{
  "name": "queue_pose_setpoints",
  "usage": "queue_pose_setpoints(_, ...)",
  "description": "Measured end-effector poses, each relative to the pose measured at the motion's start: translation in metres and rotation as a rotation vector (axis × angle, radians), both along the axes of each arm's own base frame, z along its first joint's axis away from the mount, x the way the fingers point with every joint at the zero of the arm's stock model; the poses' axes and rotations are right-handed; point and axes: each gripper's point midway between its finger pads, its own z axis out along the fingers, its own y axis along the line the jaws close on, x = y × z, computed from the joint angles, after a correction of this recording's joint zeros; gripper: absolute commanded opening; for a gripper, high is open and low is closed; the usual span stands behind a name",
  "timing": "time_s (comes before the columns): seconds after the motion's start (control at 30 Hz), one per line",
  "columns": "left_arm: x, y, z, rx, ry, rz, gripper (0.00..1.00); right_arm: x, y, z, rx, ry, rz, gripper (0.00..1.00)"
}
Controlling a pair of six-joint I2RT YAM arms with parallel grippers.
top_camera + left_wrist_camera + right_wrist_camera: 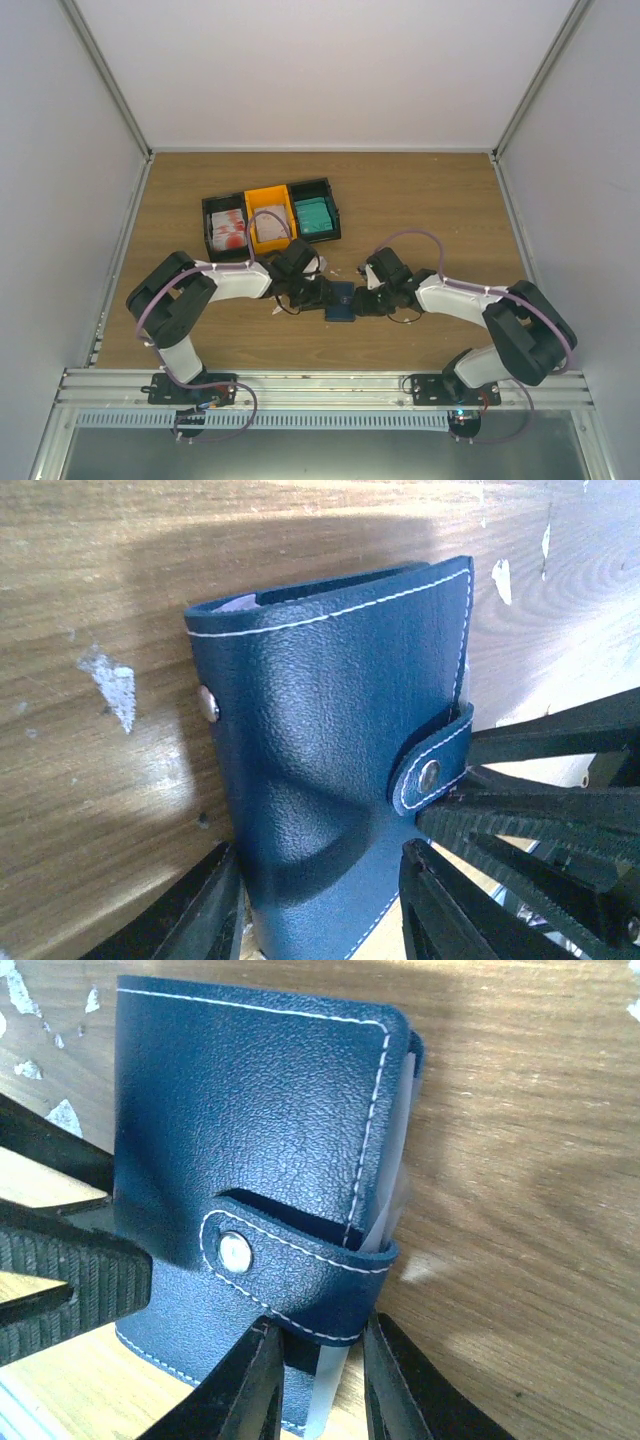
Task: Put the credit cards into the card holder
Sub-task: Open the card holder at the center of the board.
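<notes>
holder (330,710) in left claw (318,855) (and right claw (320,1328))

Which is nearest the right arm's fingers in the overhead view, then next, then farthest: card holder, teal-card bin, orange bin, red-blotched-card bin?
1. Card holder, centre, in their grip.
2. Teal-card bin, right end of the row behind.
3. Orange bin, middle of the row.
4. Red-blotched-card bin, left end.

Overhead: fixed high and behind, looking down over the whole table (420,200), far off. From each wrist: very near, aimed at the wood from opposite sides. Shared by all three: the blue wallet (340,301), filling both close-ups.
</notes>
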Motion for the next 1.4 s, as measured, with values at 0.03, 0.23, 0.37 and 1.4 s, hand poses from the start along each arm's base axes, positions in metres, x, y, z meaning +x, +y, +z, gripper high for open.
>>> queue_pose_setpoints(0.03, 0.001, 0.000, 0.000, -0.003, 0.009, 0.010, 0.40, 0.000, 0.001, 0.000, 0.005, 0.000, 0.004, 0.24)
queue_pose_setpoints(0.23, 0.003, 0.003, -0.005, -0.018, 0.038, 0.056, 0.31, -0.002, 0.005, 0.000, 0.044, -0.008, 0.035, 0.24)
queue_pose_setpoints(0.37, 0.003, 0.005, -0.005, -0.038, 0.032, 0.071, 0.24, -0.003, 0.006, 0.001, 0.055, -0.020, 0.062, 0.24)
queue_pose_setpoints(1.4, -0.003, 0.010, 0.018, -0.067, -0.082, 0.021, 0.00, 0.033, 0.012, 0.015, -0.265, -0.205, 0.063, 0.56)
